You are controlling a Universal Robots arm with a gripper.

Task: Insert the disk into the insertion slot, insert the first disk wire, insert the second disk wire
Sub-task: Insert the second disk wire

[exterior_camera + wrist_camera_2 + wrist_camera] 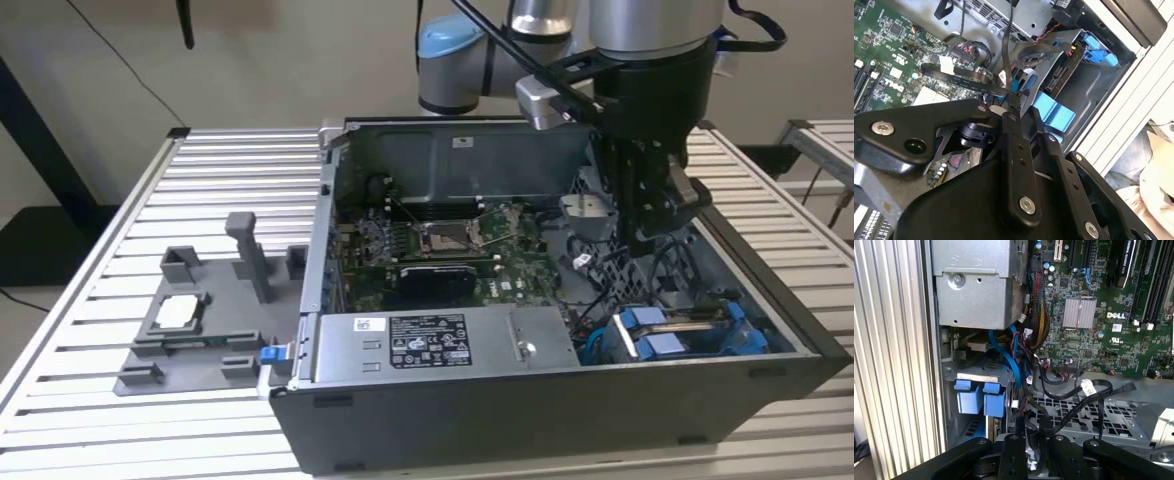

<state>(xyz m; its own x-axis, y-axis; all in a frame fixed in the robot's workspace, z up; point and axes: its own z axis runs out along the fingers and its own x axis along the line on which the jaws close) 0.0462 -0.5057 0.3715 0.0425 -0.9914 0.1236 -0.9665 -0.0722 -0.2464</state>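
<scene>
Inside computer case, pincer hanging above board, fingers part open around black wire; disk sitting in insertion slot at case corner.

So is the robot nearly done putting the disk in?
The disk, in its blue carrier, already sits in the insertion slot. The tool is down among the black wires beside it. One black wire plug lies loose, joined to nothing, so the wiring looks unfinished.
</scene>
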